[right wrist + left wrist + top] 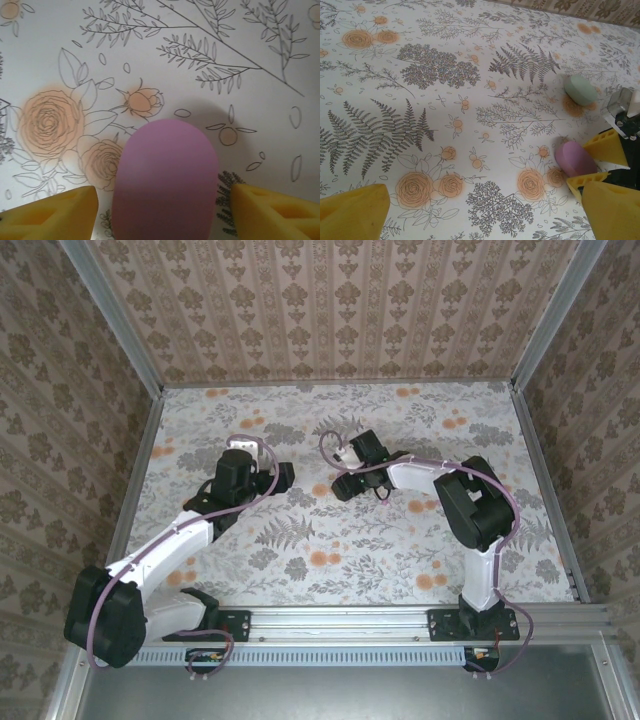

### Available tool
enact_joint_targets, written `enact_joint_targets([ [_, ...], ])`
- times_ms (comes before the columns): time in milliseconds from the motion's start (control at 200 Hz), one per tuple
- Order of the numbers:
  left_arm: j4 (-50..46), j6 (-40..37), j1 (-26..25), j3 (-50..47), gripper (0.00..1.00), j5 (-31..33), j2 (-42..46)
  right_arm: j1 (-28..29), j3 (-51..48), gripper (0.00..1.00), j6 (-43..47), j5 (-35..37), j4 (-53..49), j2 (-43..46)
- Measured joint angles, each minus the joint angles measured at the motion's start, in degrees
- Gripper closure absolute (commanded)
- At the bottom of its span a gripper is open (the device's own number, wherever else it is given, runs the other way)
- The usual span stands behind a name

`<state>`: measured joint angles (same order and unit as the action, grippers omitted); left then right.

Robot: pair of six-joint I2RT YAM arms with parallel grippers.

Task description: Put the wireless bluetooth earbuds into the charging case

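Now | right gripper (164, 194) — jaws apart — straddles pink case (165, 160)

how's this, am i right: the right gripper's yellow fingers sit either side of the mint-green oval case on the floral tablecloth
No: the right gripper's yellow fingers sit either side of the pink oval case on the floral tablecloth, per the right wrist view. The mint-green oval case lies apart.

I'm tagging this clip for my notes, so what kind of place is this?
Likely a robot test booth: wallpapered panel walls in metal framing box in a floral-covered table, and the left arm and right arm are bolted to a rail at its near edge.
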<state>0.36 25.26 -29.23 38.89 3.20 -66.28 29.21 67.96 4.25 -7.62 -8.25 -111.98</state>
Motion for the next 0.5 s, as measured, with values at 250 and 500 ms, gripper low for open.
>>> enact_joint_targets([
  [250, 0.0, 0.0, 0.0, 0.0, 0.00, 0.7, 0.0, 0.4, 0.0, 0.38, 1.6, 2.2, 1.9, 0.0],
  [500, 0.0, 0.0, 0.0, 0.0, 0.00, 1.1, 0.0, 1.1, -0.1, 0.40, 2.1, 3.0, 1.9, -0.1],
])
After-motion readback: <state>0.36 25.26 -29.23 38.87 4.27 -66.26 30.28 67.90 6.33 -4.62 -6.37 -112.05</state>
